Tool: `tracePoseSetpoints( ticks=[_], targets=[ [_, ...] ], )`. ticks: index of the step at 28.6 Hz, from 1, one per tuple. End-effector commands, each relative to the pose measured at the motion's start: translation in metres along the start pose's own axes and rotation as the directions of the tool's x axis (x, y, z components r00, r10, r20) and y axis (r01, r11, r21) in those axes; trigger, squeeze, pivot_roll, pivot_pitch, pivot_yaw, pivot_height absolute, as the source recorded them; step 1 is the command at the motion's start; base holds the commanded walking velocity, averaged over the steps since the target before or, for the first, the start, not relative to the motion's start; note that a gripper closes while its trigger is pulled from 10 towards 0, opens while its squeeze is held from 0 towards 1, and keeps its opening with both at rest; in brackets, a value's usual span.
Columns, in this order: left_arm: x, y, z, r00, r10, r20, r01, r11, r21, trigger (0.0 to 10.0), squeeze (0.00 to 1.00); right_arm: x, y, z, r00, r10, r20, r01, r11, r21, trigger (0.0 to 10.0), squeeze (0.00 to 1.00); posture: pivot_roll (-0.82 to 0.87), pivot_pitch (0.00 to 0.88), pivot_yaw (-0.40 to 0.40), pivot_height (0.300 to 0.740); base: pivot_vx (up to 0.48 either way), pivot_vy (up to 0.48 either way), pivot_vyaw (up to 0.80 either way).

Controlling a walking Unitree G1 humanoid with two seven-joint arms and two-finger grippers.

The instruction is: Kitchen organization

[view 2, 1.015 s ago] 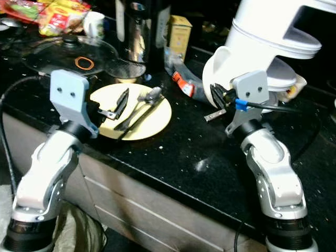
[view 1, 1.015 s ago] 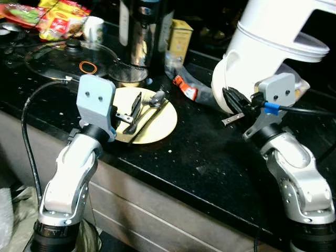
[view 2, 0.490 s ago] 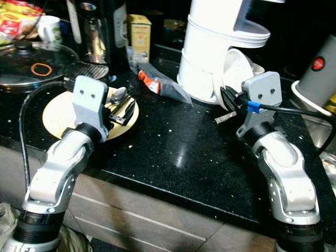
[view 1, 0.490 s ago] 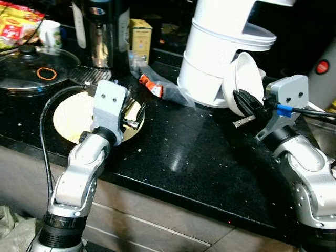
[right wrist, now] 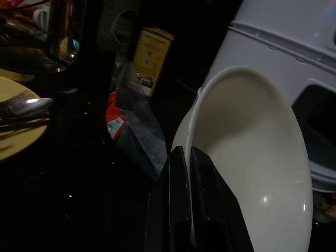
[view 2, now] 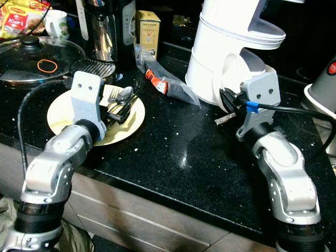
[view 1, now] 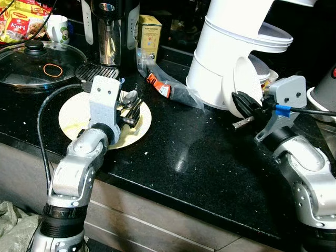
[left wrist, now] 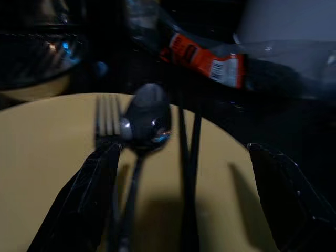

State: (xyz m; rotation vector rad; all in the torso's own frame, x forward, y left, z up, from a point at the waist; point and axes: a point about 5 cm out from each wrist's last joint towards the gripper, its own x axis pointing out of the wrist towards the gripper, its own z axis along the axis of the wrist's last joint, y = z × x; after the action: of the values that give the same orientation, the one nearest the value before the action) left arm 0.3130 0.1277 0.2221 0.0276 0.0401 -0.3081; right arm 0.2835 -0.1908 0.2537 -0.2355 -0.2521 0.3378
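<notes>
On the black speckled stone worktop [view 1: 210,157], the right gripper [view 1: 242,103] is clenched on the rim of a white ceramic bowl [right wrist: 252,173]. The bowl is tipped on edge, off the worktop, close against the tall white plastic appliance [view 1: 231,58] behind it. In the right wrist view the two black fingers [right wrist: 184,210] are pressed together with the bowl's rim pinched between them.

The left gripper [left wrist: 178,189] hovers low over the round pale-yellow plate [view 1: 79,115], its fingers spread wide on either side of the cutlery lying there: a steel spoon [left wrist: 148,118], a steel fork [left wrist: 107,115] and a pair of dark chopsticks [left wrist: 188,157]. It grips none of them.

Compared with a second ago, the whole scene sits differently in the head views, so the camera has turned. The bowl stays in the same grip, and the left gripper sits closer over the cutlery than it did. That suggests the bowl is secured for carrying and the cutlery is the next pick, though the open fingers must close squarely to catch such thin pieces.

Behind the plate stand a glass pan lid [view 1: 37,60] and a black and steel coffee machine.
</notes>
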Motion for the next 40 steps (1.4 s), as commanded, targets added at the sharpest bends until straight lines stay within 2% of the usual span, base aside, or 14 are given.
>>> tracePoseSetpoints(
  ticks=[1, 4, 11, 12, 13, 14, 16, 17, 18, 26, 40],
  targets=[
    [0.001, -0.004, -0.011, 0.997, -0.027, -0.066, 0.025, 0.999, -0.03, 10.0, 0.0, -0.001, 0.003, 0.004, 1.0, 0.015, 0.009, -0.014, 1.0, -0.005, 10.0, 0.0, 0.09, 0.011, -0.159, 0.74, 0.0, 0.0, 0.0],
    [0.001, -0.006, -0.006, 0.995, -0.042, -0.089, 0.042, 0.999, -0.004, 10.0, 0.0, -0.001, 0.003, 0.004, 1.0, 0.015, 0.01, -0.015, 1.0, 0.001, 10.0, 0.0, 0.09, 0.013, -0.157, 0.74, 0.0, 0.0, 0.0],
    [-0.002, -0.005, -0.001, 0.988, -0.046, -0.146, 0.046, 0.999, -0.004, 10.0, 0.0, 0.0, 0.002, 0.005, 1.0, 0.007, 0.009, -0.007, 1.0, 0.002, 10.0, 0.0, 0.1, 0.014, -0.156, 0.74, 0.0, 0.0, 0.0],
    [-0.004, -0.005, -0.001, 0.983, -0.051, -0.177, 0.05, 0.999, -0.007, 9.9, 0.0, 0.0, 0.001, 0.004, 1.0, 0.006, 0.006, -0.006, 1.0, 0.001, 10.0, 0.0, 0.1, 0.014, -0.156, 0.74, 0.0, 0.0, 0.0],
    [-0.005, -0.005, -0.002, 0.98, -0.052, -0.194, 0.051, 0.999, -0.009, 7.0, 0.0, 0.0, 0.001, 0.004, 1.0, 0.005, 0.005, -0.005, 1.0, 0.0, 10.0, 0.0, 0.1, 0.014, -0.156, 0.74, 0.0, 0.0, 0.0],
    [-0.005, -0.005, -0.002, 0.98, -0.052, -0.194, 0.051, 0.999, -0.009, 7.0, 0.0, 0.0, 0.001, 0.004, 1.0, 0.005, 0.005, -0.005, 1.0, 0.0, 10.0, 0.0, 0.1, 0.014, -0.156, 0.74, 0.0, 0.0, 0.0],
    [-0.007, -0.004, -0.002, 0.976, -0.051, -0.213, 0.05, 0.999, -0.012, 2.1, 0.0, 0.0, 0.001, 0.004, 1.0, 0.004, 0.004, -0.004, 1.0, -0.001, 10.0, 0.0, 0.1, 0.014, -0.154, 0.74, 0.0, 0.0, 0.0],
    [-0.007, -0.004, -0.002, 0.976, -0.051, -0.213, 0.05, 0.999, -0.012, 2.1, 0.0, 0.0, 0.001, 0.004, 1.0, 0.004, 0.004, -0.004, 1.0, -0.001, 10.0, 0.0, 0.1, 0.014, -0.154, 0.74, 0.0, 0.0, 0.0],
    [-0.008, -0.003, -0.003, 0.974, -0.045, -0.223, 0.041, 0.999, -0.024, 0.0, 0.0, -0.001, 0.001, 0.004, 1.0, 0.003, 0.004, -0.003, 1.0, -0.002, 10.0, 0.0, 0.1, 0.014, -0.154, 0.74, 0.0, 0.0, 0.0],
    [-0.01, -0.002, -0.01, 0.958, -0.045, -0.283, 0.031, 0.998, -0.055, 0.0, 0.0, -0.001, -0.001, 0.004, 1.0, -0.001, 0.003, 0.001, 1.0, -0.006, 10.0, 0.0, 0.1, 0.003, -0.155, 0.74, 0.0, 0.0, 0.0],
    [-0.011, -0.002, -0.012, 0.952, -0.048, -0.304, 0.025, 0.997, -0.078, 0.0, 0.0, 0.002, -0.003, 0.007, 1.0, -0.002, 0.007, 0.002, 1.0, -0.015, 10.0, 0.0, 0.1, 0.0, -0.159, 0.74, 0.0, 0.0, 0.0]
  ],
)
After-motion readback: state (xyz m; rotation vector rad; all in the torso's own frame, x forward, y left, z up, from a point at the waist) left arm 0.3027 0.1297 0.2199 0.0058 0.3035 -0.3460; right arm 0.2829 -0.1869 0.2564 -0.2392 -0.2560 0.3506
